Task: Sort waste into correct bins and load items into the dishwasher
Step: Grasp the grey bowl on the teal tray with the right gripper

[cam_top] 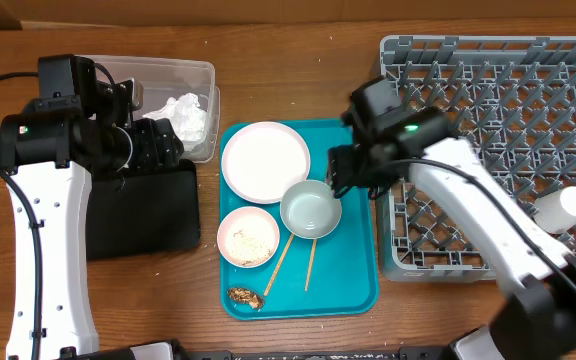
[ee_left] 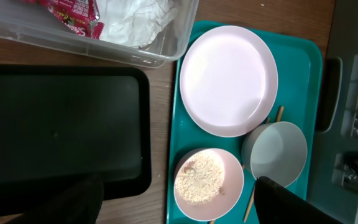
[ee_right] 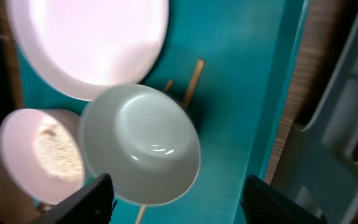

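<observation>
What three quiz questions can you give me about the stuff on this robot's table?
1. True or false: the white cup lies in the grey dish rack.
2. Pick one: what is in the small white bowl? A. rice B. water C. nothing
3. Fill the gap: the crumpled tissue sits in the clear ____.

Key: 1. True. 2. A. 3. tub; the clear tub is the one holding the tissue.
</observation>
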Tool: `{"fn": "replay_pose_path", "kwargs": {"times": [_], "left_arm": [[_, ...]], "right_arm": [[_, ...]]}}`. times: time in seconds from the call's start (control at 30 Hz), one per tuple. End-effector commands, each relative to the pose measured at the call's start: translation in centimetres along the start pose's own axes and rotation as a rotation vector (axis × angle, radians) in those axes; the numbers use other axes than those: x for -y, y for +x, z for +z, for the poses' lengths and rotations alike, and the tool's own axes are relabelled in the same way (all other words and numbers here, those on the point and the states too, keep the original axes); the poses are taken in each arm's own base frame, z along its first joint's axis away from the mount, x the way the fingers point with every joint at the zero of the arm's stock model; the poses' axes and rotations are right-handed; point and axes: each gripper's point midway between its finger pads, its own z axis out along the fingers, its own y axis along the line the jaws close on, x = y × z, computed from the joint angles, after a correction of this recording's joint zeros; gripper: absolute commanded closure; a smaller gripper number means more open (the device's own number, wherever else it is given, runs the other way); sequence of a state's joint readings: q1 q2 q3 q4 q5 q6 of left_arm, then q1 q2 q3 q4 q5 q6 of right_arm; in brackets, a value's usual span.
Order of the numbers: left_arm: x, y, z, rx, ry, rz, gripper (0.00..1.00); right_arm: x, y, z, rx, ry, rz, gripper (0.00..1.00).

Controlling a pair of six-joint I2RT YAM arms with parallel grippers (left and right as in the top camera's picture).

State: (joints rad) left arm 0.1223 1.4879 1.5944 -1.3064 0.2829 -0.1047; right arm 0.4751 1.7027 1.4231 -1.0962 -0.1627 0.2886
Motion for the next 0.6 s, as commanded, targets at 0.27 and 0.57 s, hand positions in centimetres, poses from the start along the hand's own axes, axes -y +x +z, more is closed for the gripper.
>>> {"fn": "replay_pose_path", "kwargs": {"times": [0.27, 0.57], "left_arm": [[-0.1, -0.2, -0.1, 0.005, -0.005, -0.003, 0.21], [-0.1, -0.2, -0.1, 0.005, -0.006, -0.003, 0.21]], "right_arm": [[2.8, 1.5, 6.9, -0.150, 0.163, 0.023, 0.50], [2.9, 2.7, 8.7, -0.210, 0.153, 0.031, 0.65]]}}
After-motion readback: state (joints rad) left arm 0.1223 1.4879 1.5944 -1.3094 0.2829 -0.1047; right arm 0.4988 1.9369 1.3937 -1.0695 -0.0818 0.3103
